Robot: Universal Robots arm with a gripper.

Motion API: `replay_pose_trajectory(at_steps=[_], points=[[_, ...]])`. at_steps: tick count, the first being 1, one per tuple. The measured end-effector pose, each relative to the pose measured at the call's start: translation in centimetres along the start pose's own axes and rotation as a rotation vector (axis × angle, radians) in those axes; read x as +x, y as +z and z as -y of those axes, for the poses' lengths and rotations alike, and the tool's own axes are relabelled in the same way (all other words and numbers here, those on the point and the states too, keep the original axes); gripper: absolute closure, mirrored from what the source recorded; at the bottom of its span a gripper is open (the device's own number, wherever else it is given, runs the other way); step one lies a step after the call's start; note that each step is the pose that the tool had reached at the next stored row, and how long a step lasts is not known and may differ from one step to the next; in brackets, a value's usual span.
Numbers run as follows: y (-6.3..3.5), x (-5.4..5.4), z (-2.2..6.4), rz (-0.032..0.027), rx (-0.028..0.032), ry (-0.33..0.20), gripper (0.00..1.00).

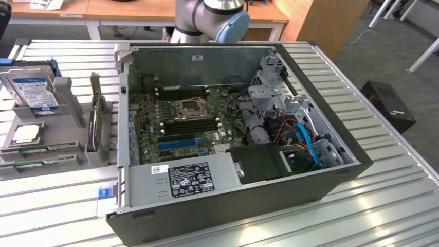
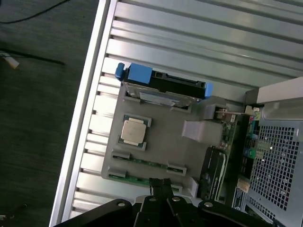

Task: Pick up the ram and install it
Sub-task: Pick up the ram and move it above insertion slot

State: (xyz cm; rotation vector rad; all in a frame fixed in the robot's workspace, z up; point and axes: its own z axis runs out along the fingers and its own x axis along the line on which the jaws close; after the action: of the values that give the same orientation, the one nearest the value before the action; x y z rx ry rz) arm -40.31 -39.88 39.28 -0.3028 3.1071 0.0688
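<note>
Lying flat in a grey plastic holder tray (image 2: 165, 142), two long, thin green ram sticks (image 2: 144, 163) sat side by side along one edge of it, near a square silver processor chip (image 2: 133, 131). The black gripper (image 2: 160, 185) hung over the outer stick, clenched, with nothing seen between its fingers. The tray sat by an edge of the slatted metal table (image 1: 384, 206), just beside the open black computer case (image 1: 274, 206).

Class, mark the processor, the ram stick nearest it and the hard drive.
processor (image 2: 133, 131): wrist view, centre of its lid.
ram stick (image 2: 147, 162): wrist view, middle of its green board.
hard drive (image 1: 33, 91): exterior view, its label.
</note>
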Motion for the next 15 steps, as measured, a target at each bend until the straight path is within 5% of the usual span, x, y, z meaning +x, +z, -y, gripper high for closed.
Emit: replay_pose_trajectory(at_steps=[15], points=[[0.00,0.00,0.00,-0.0073,0.0015,-0.150,0.90]])
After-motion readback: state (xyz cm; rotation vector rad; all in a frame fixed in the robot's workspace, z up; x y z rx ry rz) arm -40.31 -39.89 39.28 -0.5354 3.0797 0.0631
